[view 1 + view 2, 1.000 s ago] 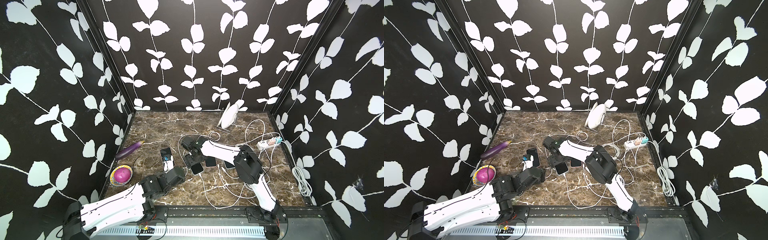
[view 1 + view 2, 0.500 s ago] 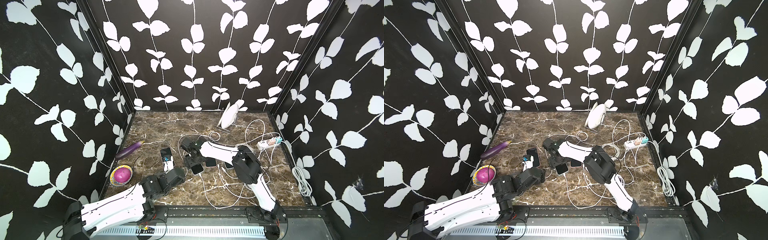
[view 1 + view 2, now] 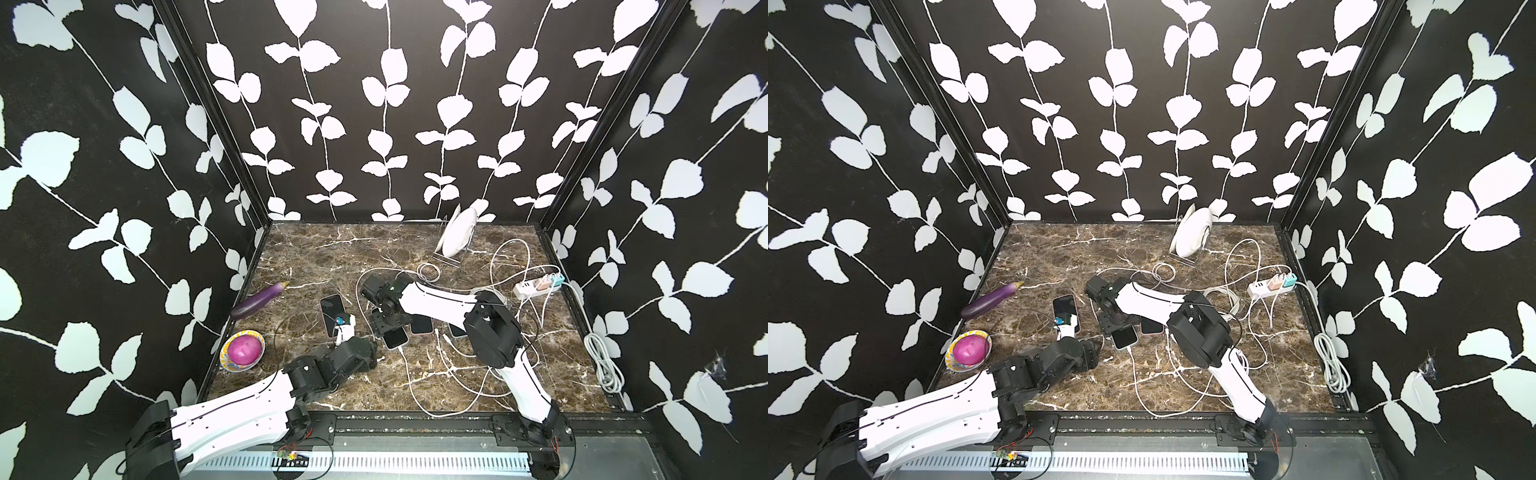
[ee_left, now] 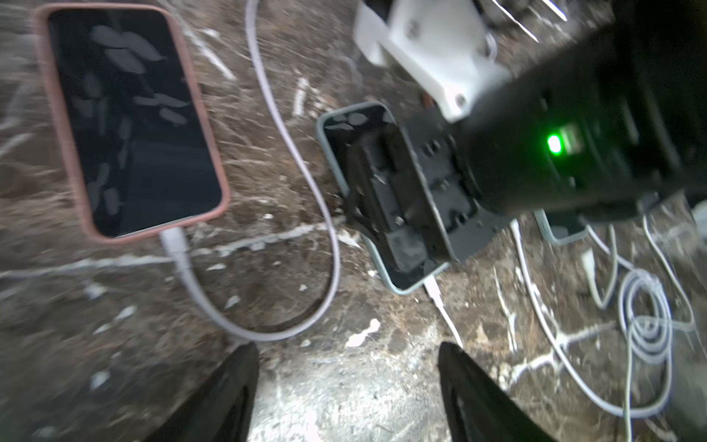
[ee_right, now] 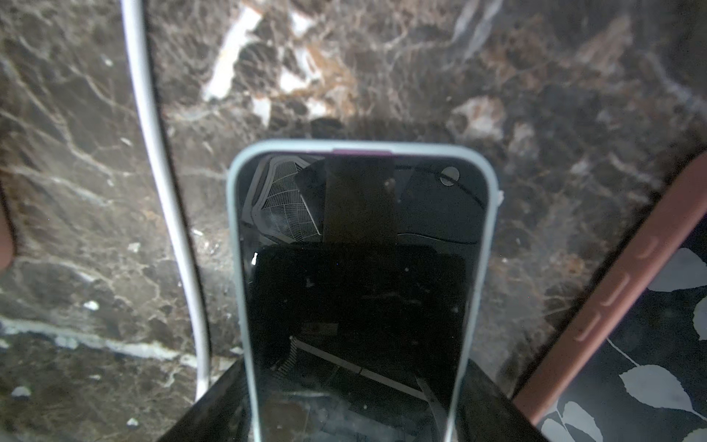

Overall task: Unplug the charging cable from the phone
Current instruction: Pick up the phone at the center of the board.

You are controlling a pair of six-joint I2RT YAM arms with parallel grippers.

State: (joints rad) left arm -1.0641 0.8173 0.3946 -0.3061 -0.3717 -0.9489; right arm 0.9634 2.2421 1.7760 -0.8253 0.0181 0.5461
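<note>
A phone in a pale blue case (image 5: pixel 355 214) (image 3: pixel 395 338) (image 3: pixel 1125 337) lies screen-up on the marble. My right gripper (image 5: pixel 355 367) (image 3: pixel 388 322) comes down over it, one finger against each long side of the case, shut on it. A white charging cable (image 4: pixel 434 291) (image 3: pixel 401 353) is plugged into the phone's near end. My left gripper (image 4: pixel 344 348) hovers open over bare marble just in front of that plug, holding nothing. The left fingertips are hidden in both top views.
A pink-cased phone (image 4: pixel 134 122) (image 3: pixel 332 309) lies to the left with a lilac cable (image 4: pixel 329 237) looping beside it. More phones (image 3: pixel 422 324), tangled white cables, a power strip (image 3: pixel 538 284), a plate rack (image 3: pixel 457 235), an eggplant (image 3: pixel 259 300) and a bowl (image 3: pixel 243 351) lie around.
Both arms stay almost where they were. The right jaws look a little narrower about the blue-cased phone.
</note>
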